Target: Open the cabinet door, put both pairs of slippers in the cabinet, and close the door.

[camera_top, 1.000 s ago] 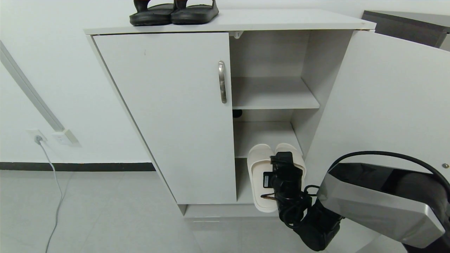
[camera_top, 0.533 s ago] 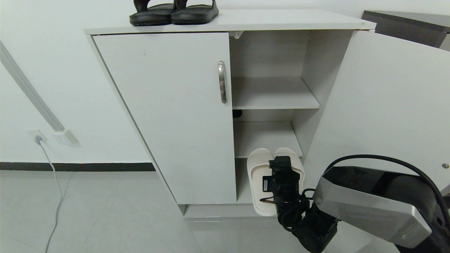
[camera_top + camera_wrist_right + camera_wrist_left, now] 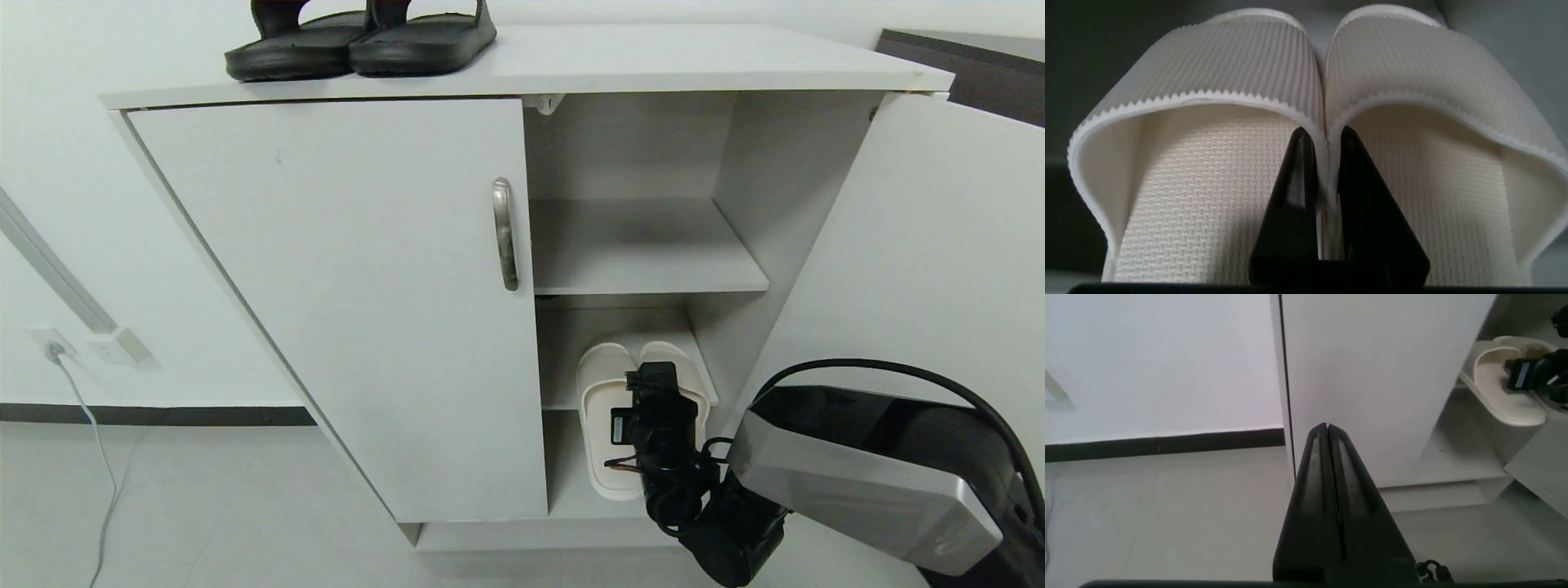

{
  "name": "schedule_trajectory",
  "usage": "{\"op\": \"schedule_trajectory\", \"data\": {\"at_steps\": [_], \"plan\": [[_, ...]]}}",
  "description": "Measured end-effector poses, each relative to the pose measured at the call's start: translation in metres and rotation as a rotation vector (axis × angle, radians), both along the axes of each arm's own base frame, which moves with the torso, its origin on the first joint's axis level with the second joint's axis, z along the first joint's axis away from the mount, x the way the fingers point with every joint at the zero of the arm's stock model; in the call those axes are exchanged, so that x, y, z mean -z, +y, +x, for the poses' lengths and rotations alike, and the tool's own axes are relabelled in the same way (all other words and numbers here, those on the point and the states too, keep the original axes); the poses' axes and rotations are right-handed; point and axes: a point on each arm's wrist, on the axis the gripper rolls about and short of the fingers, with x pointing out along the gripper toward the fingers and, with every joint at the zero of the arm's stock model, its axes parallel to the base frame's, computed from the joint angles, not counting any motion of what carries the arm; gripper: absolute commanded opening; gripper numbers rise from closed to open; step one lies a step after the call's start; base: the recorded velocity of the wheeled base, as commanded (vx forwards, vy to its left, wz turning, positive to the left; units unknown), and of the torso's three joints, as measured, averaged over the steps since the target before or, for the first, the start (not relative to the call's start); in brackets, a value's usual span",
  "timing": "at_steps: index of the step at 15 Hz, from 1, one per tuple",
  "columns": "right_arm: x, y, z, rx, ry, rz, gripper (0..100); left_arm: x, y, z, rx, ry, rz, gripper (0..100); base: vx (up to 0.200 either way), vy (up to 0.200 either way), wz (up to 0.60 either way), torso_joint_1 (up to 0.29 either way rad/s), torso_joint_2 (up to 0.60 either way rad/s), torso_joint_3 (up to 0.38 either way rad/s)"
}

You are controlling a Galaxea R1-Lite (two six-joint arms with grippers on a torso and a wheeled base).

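At the head view's upper left, the black slippers sit on top of the cabinet. The left gripper hangs low before the cabinet's shut left door, clenched on nothing. At lower centre, the right gripper pinches the white slippers together by their inner edges, with their toes at the lower shelf. The open door stands at the right.

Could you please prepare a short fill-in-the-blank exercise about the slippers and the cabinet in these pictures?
1. The slippers held by the right gripper are ___ in colour.
2. The black slippers lie on ___ of the cabinet.
3. The open door is on the robot's ___ side of the cabinet.

Missing words: white; top; right.
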Motion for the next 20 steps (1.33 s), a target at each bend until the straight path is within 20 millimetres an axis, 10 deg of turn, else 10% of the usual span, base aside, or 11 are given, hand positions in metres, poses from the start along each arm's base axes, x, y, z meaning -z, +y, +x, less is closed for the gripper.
{"op": "schedule_trajectory", "data": {"at_steps": [20], "plan": [[-0.033,0.009,0.089,-0.012,0.045,0.033,0,0.000,0.000,0.000,0.000,0.001,-0.001,0,0.000,0.000,0.00,0.000,0.00,0.000]]}}
